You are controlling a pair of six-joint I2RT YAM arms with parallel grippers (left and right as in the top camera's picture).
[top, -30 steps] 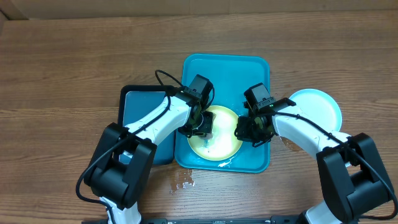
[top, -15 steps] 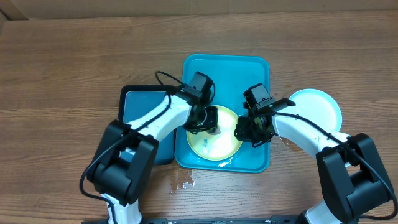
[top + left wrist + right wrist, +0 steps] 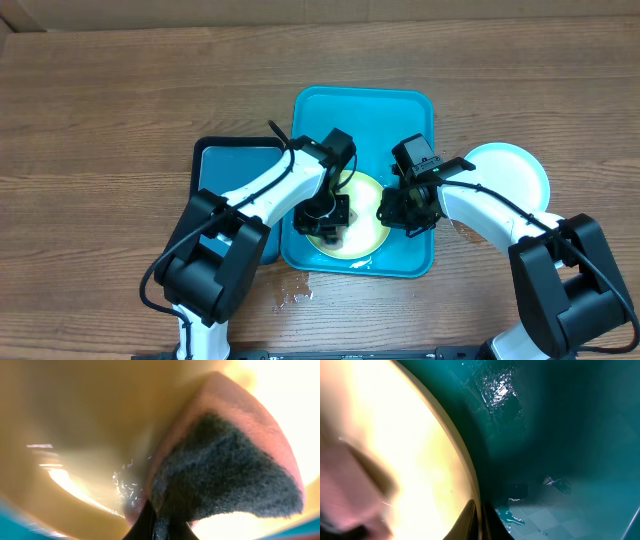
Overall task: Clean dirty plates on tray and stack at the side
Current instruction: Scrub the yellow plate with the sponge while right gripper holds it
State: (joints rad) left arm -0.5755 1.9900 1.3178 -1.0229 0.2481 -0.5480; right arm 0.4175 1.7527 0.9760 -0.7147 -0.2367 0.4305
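A yellow-green rimmed plate [image 3: 362, 232] lies in the front half of the turquoise tray [image 3: 365, 115]. My left gripper [image 3: 327, 216] is shut on a pink sponge with a dark scrub face [image 3: 225, 465] and presses it on the plate's [image 3: 85, 425] left part; its fingertips [image 3: 157, 527] pinch the sponge's edge. My right gripper [image 3: 402, 210] is shut on the plate's right rim [image 3: 465, 467], with the wet tray floor [image 3: 560, 435] beside it. A pale blue rimmed plate [image 3: 512, 172] lies on the wood tabletop to the right of the tray. A second yellow-green plate is not in view.
A smaller dark teal tray with a black edge [image 3: 225, 180] lies against the turquoise tray's left side, under my left arm. A small patch of water [image 3: 295, 287] sits on the tabletop in front of the tray.
My left gripper has swept the sponge from the plate's upper left toward its front centre. The right gripper and the plate have stayed put.
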